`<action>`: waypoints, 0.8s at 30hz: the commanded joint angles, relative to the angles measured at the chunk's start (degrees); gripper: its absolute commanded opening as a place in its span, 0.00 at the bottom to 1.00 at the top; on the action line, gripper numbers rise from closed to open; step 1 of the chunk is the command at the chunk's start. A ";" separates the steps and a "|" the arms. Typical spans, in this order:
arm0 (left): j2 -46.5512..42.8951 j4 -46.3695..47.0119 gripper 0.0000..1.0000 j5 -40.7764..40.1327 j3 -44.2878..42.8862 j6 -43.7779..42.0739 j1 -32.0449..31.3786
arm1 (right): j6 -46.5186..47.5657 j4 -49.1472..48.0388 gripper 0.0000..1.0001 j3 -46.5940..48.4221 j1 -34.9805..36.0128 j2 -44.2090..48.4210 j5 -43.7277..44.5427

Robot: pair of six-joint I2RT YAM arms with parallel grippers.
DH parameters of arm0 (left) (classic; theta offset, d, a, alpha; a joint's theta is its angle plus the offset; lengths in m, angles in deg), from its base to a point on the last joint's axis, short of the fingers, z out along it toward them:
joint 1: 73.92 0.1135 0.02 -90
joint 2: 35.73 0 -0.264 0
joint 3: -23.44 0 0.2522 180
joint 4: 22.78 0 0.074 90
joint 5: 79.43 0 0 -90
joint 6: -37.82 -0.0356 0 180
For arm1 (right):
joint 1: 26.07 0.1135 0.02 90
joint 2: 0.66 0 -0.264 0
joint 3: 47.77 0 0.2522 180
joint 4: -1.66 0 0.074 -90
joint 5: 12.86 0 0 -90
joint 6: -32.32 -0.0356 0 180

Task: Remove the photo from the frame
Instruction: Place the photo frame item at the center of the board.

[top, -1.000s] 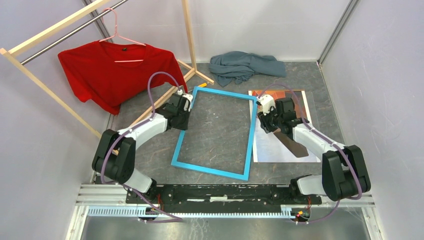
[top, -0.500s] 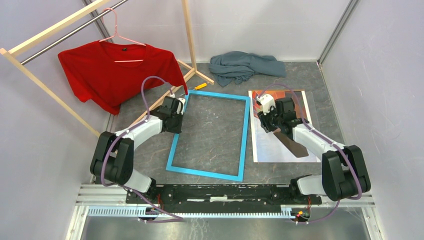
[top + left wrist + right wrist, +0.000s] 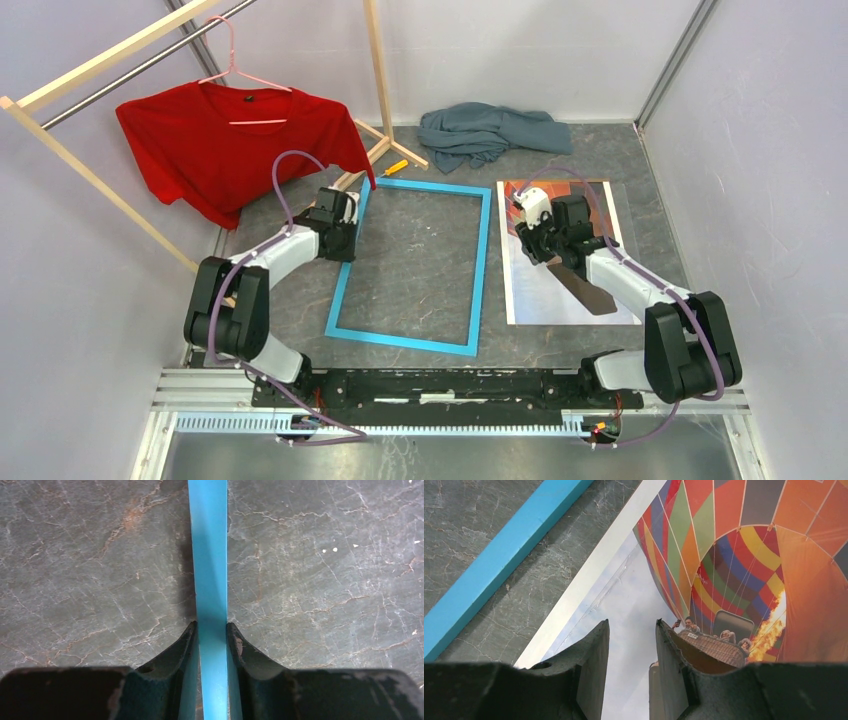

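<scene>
The light-blue frame (image 3: 480,262) lies flat and empty on the grey stone-pattern table, left of centre. My left gripper (image 3: 343,222) is shut on the frame's left rail; in the left wrist view the blue rail (image 3: 210,555) runs between the two fingers of this gripper (image 3: 212,626). The hot-air balloon photo (image 3: 560,295) lies flat on the table to the right of the frame, apart from it. My right gripper (image 3: 523,233) is open and empty just above the photo's upper left part. In the right wrist view the right gripper (image 3: 631,623) frames pale sky, with the balloon at upper right and the frame (image 3: 499,565) at upper left.
A red T-shirt (image 3: 230,135) hangs on a pink hanger from a wooden clothes rack (image 3: 378,70) at the back left. A grey-blue cloth (image 3: 490,130) lies at the back. A yellow-handled screwdriver (image 3: 397,168) lies by the frame's far corner. Walls close both sides.
My left gripper has dragged the frame leftward and turned it straighter, widening the gap between frame and photo. The right arm and the photo have not moved.
</scene>
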 commanded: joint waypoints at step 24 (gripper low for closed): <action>1.53 0.63 0.29 -4.71 -0.73 -0.23 6.10 | 0.39 -1.74 0.45 -0.46 -1.30 1.48 -0.90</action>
